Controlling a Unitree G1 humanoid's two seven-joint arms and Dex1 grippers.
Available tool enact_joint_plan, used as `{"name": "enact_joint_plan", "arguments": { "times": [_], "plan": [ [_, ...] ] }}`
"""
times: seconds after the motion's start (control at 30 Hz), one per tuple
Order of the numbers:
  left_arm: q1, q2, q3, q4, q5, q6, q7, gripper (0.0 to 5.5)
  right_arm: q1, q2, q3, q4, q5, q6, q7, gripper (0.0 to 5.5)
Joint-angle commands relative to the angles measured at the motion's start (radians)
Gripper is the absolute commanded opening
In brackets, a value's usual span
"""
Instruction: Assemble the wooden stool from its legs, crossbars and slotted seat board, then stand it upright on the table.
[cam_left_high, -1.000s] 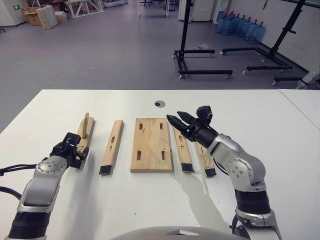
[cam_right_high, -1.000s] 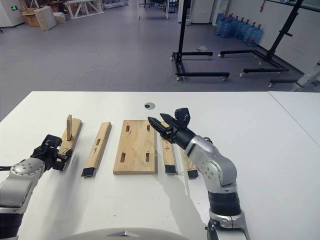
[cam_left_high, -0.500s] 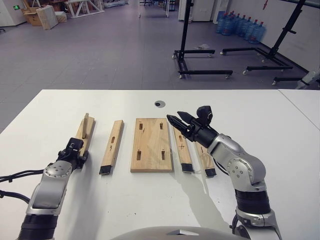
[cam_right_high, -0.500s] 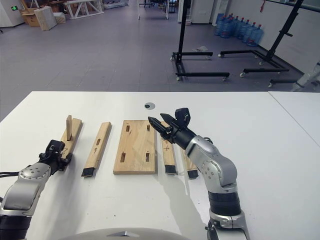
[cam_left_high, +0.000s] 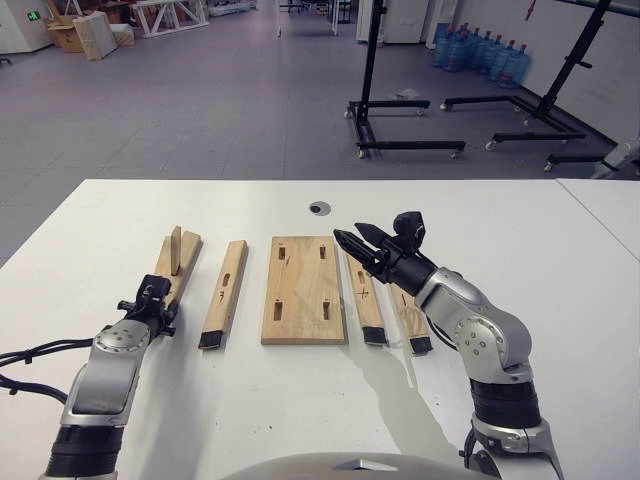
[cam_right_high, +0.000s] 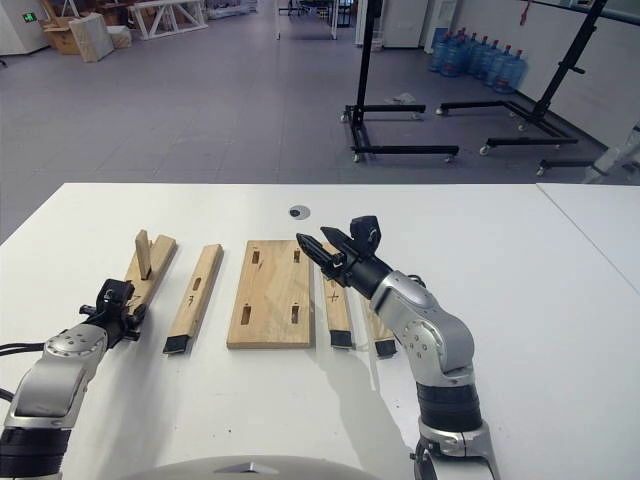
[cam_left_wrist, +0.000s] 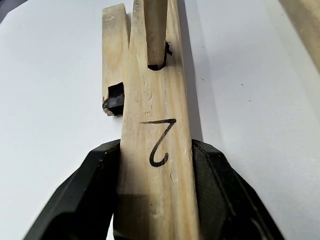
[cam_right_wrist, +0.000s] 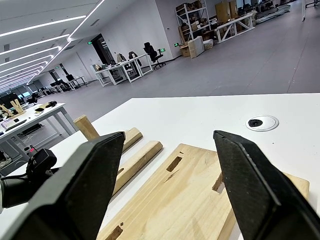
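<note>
The white table (cam_left_high: 560, 300) carries the stool parts in a row running from the robot's left to its right. The flat rectangular light-wood seat board (cam_left_high: 304, 288), cut with four slots, lies at the centre of the row. To its left lie two long light-wood legs. The outer left leg (cam_left_high: 170, 275) has a short wooden crossbar (cam_left_high: 176, 243) standing upright in its slot, and a dark handwritten mark shows on its top face in the left wrist view. The inner left leg (cam_left_high: 224, 291), with a black cap at its near end, lies between the outer left leg and the seat board, apart from both. A further light-wood strip with a black end (cam_left_wrist: 114, 55) lies just beside the outer left leg. The left gripper (cam_left_high: 152, 300) is closed on the near end of the outer left leg, with its black fingers (cam_left_wrist: 102, 172) pressed against both side faces of the wood. To the right of the seat board lie two more black-capped legs, the inner right leg (cam_left_high: 367, 305) and the outer right leg (cam_left_high: 412, 325), the latter partly hidden by the right arm. The right gripper (cam_left_high: 351, 236) hangs above the far end of the inner right leg, near the far right corner of the seat board. Its jaws are partly open and hold nothing. A round cable port (cam_left_high: 319, 208) sits in the table beyond the seat board.
</note>
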Motion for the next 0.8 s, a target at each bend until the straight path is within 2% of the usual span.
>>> {"name": "enact_joint_plan", "arguments": {
  "times": [0.03,0.13,0.3,0.43,0.6,0.8],
  "plan": [
    [-0.077,0.012,0.030,-0.046,-0.048,-0.010,-0.052,2.01,-0.007,-0.007,-0.007,0.003,0.002,0.010,-0.004,3.25],
    [-0.138,0.023,0.065,-0.089,-0.118,-0.058,-0.124,2.01,-0.024,-0.015,-0.019,0.012,0.006,0.012,0.000,3.25],
    [-0.200,0.051,0.128,-0.144,-0.260,-0.134,-0.270,2.01,-0.173,-0.068,-0.172,0.063,0.141,0.089,-0.001,3.25],
    [-0.237,0.021,0.150,-0.234,-0.435,-0.100,-0.352,2.01,-0.388,-0.119,-0.311,0.179,0.328,0.237,-0.059,3.25],
    [-0.316,-0.057,0.209,-0.289,-0.707,0.006,-0.318,2.01,-0.549,-0.054,-0.412,0.334,0.614,0.423,-0.236,3.25],
    [-0.330,-0.111,0.255,-0.308,-1.000,0.093,-0.243,2.01,-0.483,-0.007,-0.438,0.397,0.875,0.469,-0.321,3.25]
  ]
}}
